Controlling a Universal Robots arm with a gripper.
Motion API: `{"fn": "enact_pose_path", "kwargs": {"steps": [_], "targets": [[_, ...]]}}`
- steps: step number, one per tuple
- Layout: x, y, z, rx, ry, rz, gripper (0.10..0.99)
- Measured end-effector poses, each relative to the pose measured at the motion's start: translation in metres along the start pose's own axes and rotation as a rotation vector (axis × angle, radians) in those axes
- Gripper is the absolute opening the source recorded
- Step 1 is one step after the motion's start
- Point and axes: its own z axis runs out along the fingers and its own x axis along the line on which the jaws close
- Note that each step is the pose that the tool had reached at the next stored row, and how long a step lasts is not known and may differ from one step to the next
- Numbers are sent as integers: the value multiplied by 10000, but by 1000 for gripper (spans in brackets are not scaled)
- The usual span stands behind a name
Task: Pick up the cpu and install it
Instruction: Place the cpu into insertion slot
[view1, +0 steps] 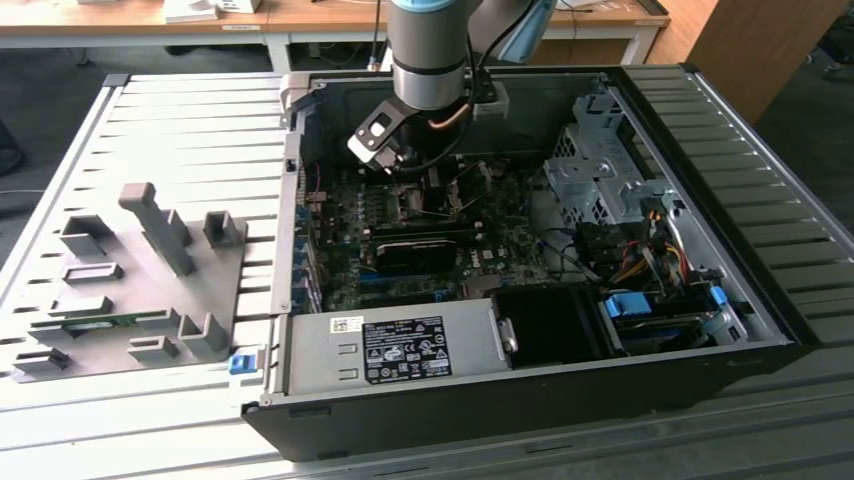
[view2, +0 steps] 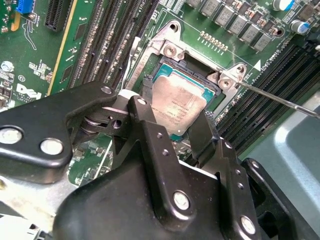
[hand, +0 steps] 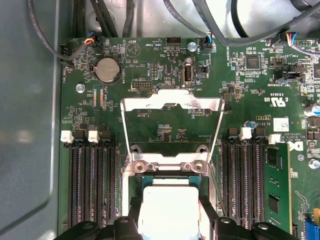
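The cpu (view2: 177, 102), a flat square chip with a silver top and thin green rim, sits between my gripper's (view2: 170, 114) black fingers (view2: 145, 127), right over the black socket and its metal frame (view2: 170, 50) on the motherboard. My gripper is shut on the cpu's two sides. In the first wrist view the cpu (hand: 169, 210) appears pale between the fingers (hand: 131, 222), just below the socket's opened metal load plate (hand: 172, 102). In the exterior view my gripper (view1: 424, 188) reaches down into the open computer case (view1: 747, 300), over the board's middle.
Memory slots (hand: 92, 185) flank the socket and a green memory strip (hand: 275, 185) stands in one. A thin lever rod (view2: 280, 100) juts from the frame. The power supply (view1: 387, 350), drive cage (view1: 601, 170) and cables crowd the case. A grey parts fixture (view1: 120, 290) lies outside.
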Motion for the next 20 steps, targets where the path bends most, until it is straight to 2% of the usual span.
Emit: {"fn": "enact_pose_path", "kwargs": {"steps": [9,20], "targets": [[0,-1,22,3,-3,0,529],[0,1,-13,21,1,1,529]]}}
